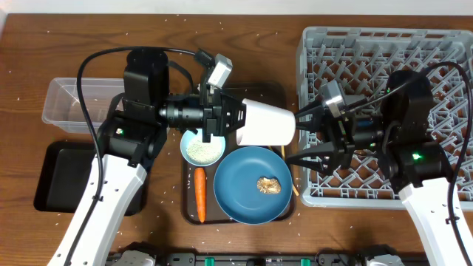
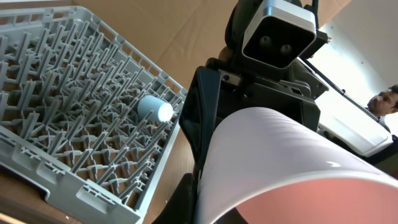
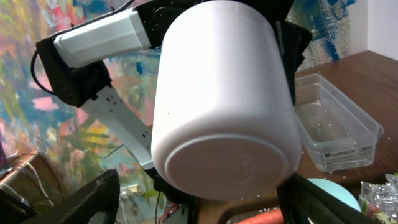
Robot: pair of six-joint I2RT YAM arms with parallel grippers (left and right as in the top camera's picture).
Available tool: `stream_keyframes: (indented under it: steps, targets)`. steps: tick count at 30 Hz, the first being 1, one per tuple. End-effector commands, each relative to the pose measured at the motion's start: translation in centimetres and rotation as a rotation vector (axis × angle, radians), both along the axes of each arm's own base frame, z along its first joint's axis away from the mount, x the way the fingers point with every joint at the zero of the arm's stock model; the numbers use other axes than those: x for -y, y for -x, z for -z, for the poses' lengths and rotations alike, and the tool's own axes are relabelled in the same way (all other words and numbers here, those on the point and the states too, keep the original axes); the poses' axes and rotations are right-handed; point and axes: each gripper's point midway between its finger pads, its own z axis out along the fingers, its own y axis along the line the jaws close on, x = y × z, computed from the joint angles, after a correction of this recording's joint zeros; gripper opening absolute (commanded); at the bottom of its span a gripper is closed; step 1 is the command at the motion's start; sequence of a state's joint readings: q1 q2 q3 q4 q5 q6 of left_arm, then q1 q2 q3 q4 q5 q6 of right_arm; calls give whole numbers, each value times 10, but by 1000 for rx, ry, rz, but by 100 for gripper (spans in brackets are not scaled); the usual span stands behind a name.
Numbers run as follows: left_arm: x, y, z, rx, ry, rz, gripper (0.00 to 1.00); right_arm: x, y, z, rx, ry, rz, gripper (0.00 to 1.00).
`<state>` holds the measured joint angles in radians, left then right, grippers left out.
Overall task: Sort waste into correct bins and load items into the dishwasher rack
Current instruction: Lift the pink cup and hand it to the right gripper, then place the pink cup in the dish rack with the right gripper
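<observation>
A pale pink cup (image 1: 267,123) hangs on its side above the brown serving tray (image 1: 270,90), mouth towards the left arm. My left gripper (image 1: 238,122) is shut on its rim, one black finger (image 2: 186,190) against the outer wall. My right gripper (image 1: 301,135) is open, its fingers (image 3: 84,199) standing apart on either side of the cup's base (image 3: 230,165). The grey dishwasher rack (image 1: 384,44) stands at the right with a light blue cup (image 2: 154,109) lying among its pegs. On the tray lie a blue plate (image 1: 247,188) with a brown food lump (image 1: 267,185), a pale blue bowl (image 1: 202,148) of rice and a carrot (image 1: 199,194).
A clear tub (image 1: 70,103) and a black tray (image 1: 59,177) sit at the left, partly under the left arm. Rice grains are scattered over the wooden table. A printed wrapper (image 3: 380,199) shows at the lower right of the right wrist view.
</observation>
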<state>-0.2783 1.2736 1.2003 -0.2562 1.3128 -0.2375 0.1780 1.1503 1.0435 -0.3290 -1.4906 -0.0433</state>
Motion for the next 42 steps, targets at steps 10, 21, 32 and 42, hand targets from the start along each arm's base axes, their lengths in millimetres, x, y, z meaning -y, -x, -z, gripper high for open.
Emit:
stream_keyframes:
  steps: [10, 21, 32, 42]
  targets:
    - [5, -1, 0, 9, -14, -19, 6, -8, -6, -13, 69, -1, 40, 79]
    - [5, -1, -1, 10, -14, -20, 6, -10, -7, -20, 88, -13, 33, 61]
    - [3, -4, 0, 9, -16, -31, 50, -11, -10, -19, 73, -6, 57, 52]
    - [-29, -28, 6, -40, -29, -147, 66, 37, -48, -18, -30, 6, 271, 49]
